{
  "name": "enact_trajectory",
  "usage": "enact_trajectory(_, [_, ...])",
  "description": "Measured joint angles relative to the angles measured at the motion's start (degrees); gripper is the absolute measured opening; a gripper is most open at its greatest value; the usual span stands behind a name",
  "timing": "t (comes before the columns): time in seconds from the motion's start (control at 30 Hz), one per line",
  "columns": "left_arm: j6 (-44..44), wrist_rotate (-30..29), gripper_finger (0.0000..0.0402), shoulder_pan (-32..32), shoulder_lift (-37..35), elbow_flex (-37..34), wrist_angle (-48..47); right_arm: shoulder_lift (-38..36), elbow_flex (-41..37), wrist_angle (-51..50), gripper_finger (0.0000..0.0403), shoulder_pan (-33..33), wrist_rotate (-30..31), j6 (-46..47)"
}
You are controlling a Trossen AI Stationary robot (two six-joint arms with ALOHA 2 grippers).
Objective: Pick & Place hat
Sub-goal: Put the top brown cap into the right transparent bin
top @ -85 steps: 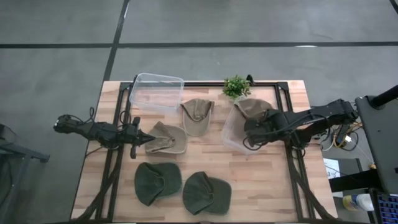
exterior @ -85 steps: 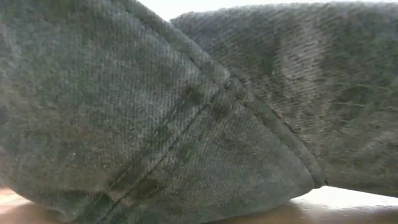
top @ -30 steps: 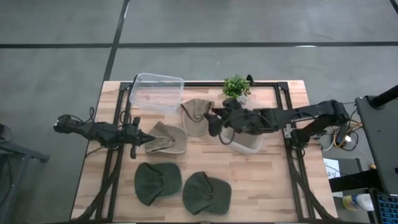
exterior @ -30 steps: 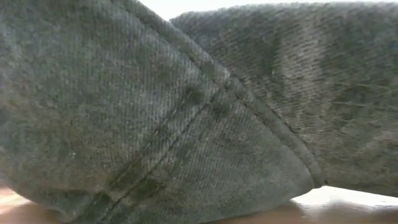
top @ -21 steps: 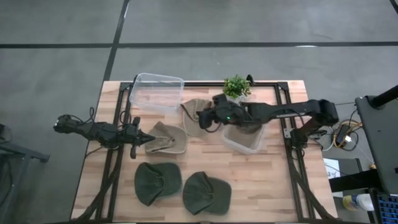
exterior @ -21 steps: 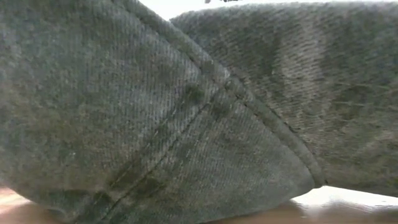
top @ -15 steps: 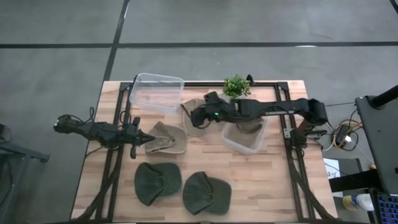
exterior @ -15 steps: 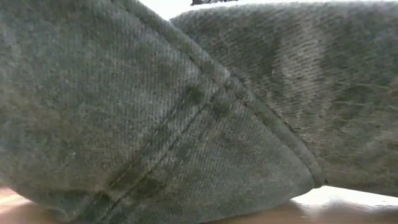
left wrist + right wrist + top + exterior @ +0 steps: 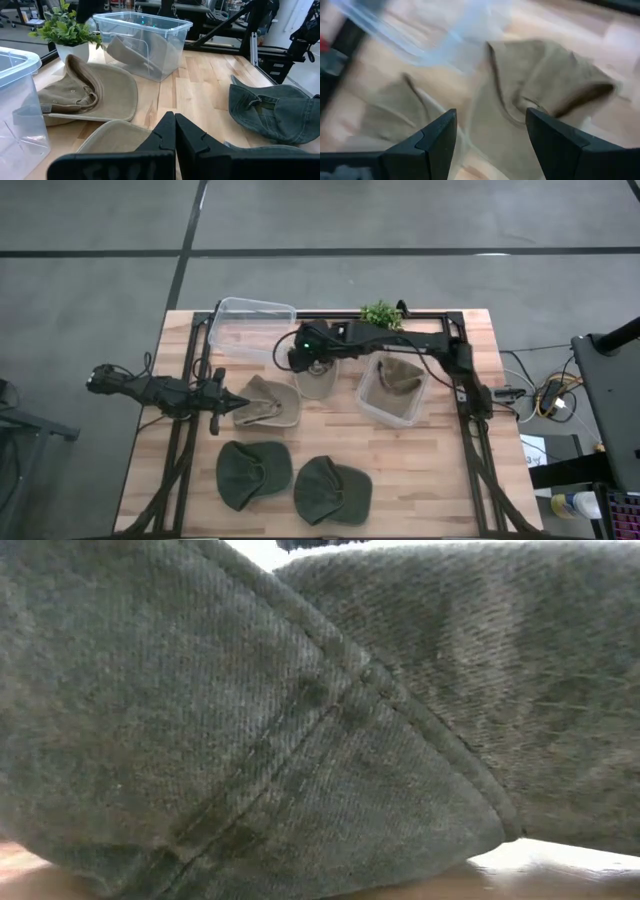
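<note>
Two arms in play. Right gripper reaches across upper centre of frame, jaws half open, empty, above tan hat. Left gripper mid-left, jaws pressed together at second tan hat. Another hat sits inside clear bin.

Lab: metal rigs, cables, concrete floor.
</note>
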Motion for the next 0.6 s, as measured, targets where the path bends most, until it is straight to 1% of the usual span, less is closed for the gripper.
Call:
enact_trajectory(0.17, [0.0,0.0,0.0,0.0,0.0,0.0,0.0,6.5,7.2,-10.2,0.0231,-0.9,-0.5,1.0])
enact_trajectory(0.33, [0.0,0.0,0.0,0.0,0.0,0.0,-0.1,10.5,11.1,-13.6,0.023,-2.4,-0.9,1.2])
enact_trajectory(0.47, [0.0,0.0,0.0,0.0,0.0,0.0,-0.1,12.6,12.3,-16.0,0.023,-3.0,-2.3,2.3])
enact_trajectory(0.6, [0.0,0.0,0.0,0.0,0.0,0.0,-0.2,13.3,12.2,-21.1,0.0231,-3.7,-3.0,3.3])
